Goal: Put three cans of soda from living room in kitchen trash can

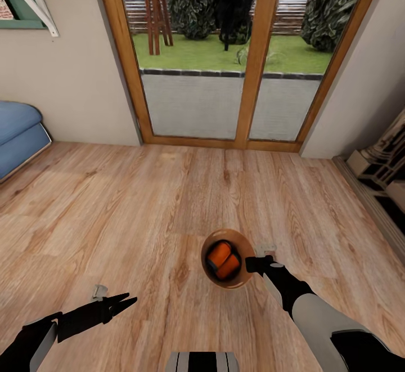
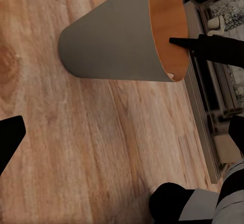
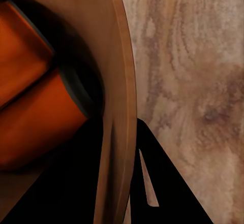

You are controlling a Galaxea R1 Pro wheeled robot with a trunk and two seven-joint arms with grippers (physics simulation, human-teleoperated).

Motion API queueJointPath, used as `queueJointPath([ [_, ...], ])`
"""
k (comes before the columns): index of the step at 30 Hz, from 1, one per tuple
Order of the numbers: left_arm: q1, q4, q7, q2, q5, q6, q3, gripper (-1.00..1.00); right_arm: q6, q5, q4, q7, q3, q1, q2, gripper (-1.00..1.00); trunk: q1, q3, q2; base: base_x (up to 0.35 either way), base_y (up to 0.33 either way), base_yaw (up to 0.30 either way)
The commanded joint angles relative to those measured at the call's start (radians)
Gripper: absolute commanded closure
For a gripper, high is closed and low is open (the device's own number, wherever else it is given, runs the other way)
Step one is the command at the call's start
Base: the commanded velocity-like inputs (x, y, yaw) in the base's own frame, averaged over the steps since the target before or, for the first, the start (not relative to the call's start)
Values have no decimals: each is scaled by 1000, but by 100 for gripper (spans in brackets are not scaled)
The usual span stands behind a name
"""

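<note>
Living room plank floor (image 1: 140, 203): right claw (image 1: 251, 264) pinching tash can (image 1: 243, 246) rim, two orange soda cans (image 1: 223, 260) inside; left claw (image 1: 125, 302) spread, empty.

No readable text, label, brand, number or sign on anything

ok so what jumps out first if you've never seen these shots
The trash can held above the brown plank floor draws the eye first: the right hand grips its rim, one finger inside and one outside, and two orange soda cans lie side by side inside it. Behind it, wood-framed glass doors open onto a green garden, with a blue sofa at the left edge. The left hand hangs empty low on the left.
</note>
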Motion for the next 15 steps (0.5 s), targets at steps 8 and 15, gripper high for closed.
queueJointPath([
  [8, 0, 0, 0, 0, 0, -1, 0, -100, -1, -2, -5, 6, -9, 1, 1, 100, 26, 0, 0, 0, 0, 0],
  [15, 0, 0, 0, 0, 0, 0, 0, -100, -1, -2, -5, 6, -9, 1, 1, -100, 26, 0, 0, 0, 0, 0],
])
